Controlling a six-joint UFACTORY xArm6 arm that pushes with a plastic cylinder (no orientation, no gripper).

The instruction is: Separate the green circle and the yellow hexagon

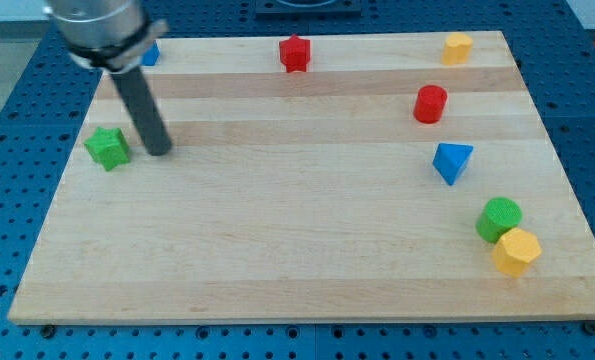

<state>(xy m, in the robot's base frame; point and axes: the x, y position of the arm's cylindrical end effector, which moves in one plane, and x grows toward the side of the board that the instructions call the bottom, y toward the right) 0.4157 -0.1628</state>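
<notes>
The green circle [499, 218] sits near the view's lower right, touching the yellow hexagon [517, 251] just below and to its right. My tip [160, 150] rests on the board at the view's left, far from both. It is just right of a green star-shaped block [107, 147], with a small gap between them.
A red star-shaped block [295, 53] lies at the top middle and a yellow block [458, 47] at the top right. A red cylinder [430, 104] and a blue triangle [452, 161] lie at the right. A blue block [150, 55] is partly hidden behind the rod.
</notes>
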